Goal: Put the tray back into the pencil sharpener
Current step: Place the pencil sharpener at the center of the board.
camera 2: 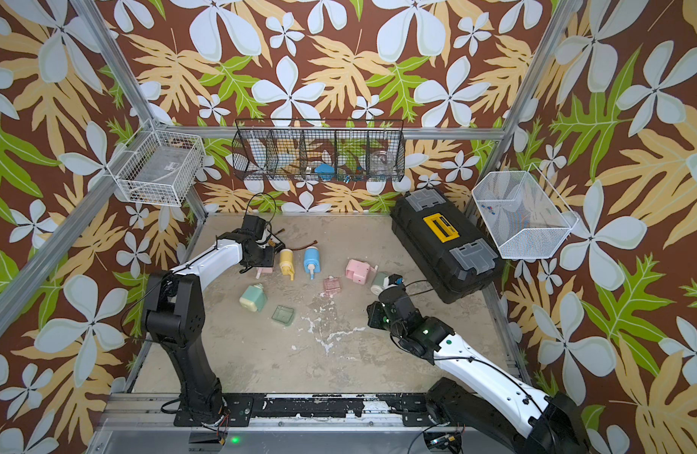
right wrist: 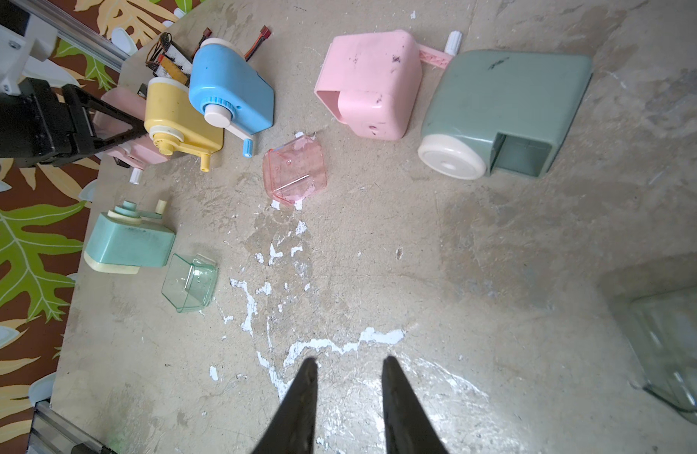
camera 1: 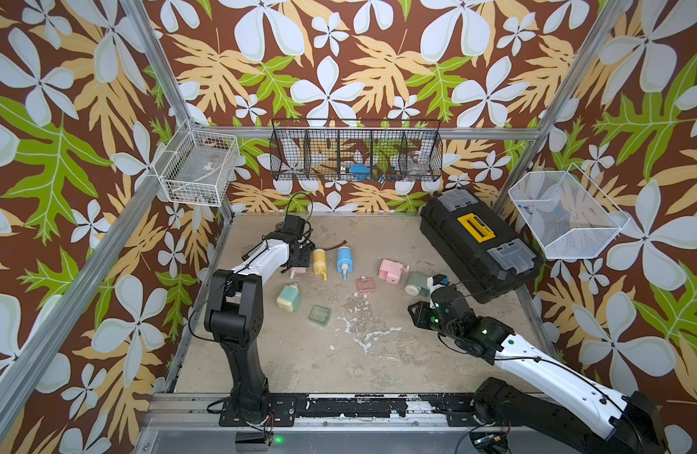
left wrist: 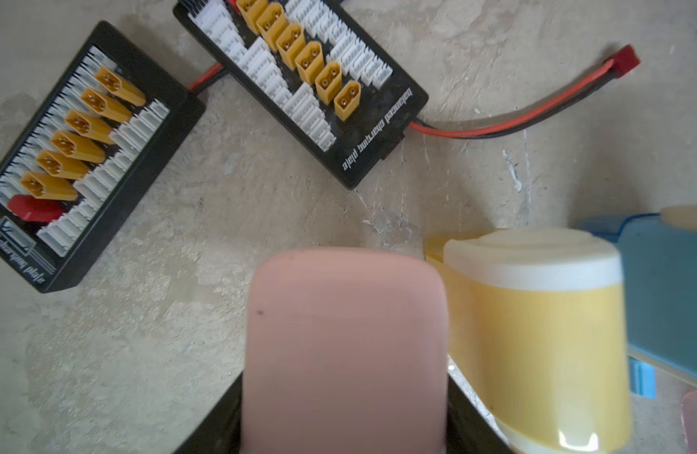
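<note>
Worn tabletop (camera 1: 299, 353): pink tray (camera 1: 365, 286) lies at ten o'clock from the empty, parted right gripper (camera 1: 414, 312); left gripper (camera 1: 299, 262) clamps a pink sharpener (left wrist: 343, 346).

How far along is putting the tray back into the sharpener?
Done: nothing yet; the pink tray and green tray lie loose on the table, and the large pink sharpener shows an empty slot. In hand: the left gripper clamps a small pink sharpener; the right gripper is open, empty. Remaining: picking a tray and inserting it.
</note>
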Robot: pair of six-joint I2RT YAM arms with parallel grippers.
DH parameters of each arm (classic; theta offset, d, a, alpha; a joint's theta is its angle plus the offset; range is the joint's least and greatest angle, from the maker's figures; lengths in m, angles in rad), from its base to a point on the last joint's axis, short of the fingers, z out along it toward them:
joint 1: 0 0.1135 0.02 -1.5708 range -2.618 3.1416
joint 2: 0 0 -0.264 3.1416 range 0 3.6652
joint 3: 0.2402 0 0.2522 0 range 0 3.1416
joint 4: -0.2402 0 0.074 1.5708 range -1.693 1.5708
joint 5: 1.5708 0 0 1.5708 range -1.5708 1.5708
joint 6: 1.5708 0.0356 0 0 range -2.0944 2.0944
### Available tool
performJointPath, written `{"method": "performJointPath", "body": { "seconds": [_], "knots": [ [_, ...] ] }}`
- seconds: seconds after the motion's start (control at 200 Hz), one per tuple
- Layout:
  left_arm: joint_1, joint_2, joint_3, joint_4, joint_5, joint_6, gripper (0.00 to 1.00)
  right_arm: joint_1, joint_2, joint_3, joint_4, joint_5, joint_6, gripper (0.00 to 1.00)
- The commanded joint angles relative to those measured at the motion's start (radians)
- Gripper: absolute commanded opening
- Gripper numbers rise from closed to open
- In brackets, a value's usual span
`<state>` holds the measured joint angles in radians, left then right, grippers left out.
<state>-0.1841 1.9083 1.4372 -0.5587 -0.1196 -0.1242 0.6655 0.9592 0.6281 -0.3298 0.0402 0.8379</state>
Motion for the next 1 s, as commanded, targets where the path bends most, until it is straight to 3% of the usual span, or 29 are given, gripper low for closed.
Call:
{"method": "performJointPath", "body": {
  "seconds": [0.0,0.425,0.806,0.996],
  "knots": [
    [0.002,0.018,0.009,0.010,-0.005,0.006,0.08,-0.005,0.000,-0.001,0.006,-0.002,-0.003,0.30],
    [0.002,0.041,-0.014,0.065,-0.020,-0.015,0.30,-0.009,0.002,-0.013,0.024,-0.014,0.003,0.30],
    [0.002,0.043,-0.048,0.088,-0.029,-0.022,0.59,-0.010,0.006,-0.016,0.035,-0.024,0.004,0.31],
    [0.002,0.036,-0.058,0.098,-0.035,-0.022,0.65,-0.011,0.013,-0.015,0.046,-0.031,0.002,0.31]
  ]
}}
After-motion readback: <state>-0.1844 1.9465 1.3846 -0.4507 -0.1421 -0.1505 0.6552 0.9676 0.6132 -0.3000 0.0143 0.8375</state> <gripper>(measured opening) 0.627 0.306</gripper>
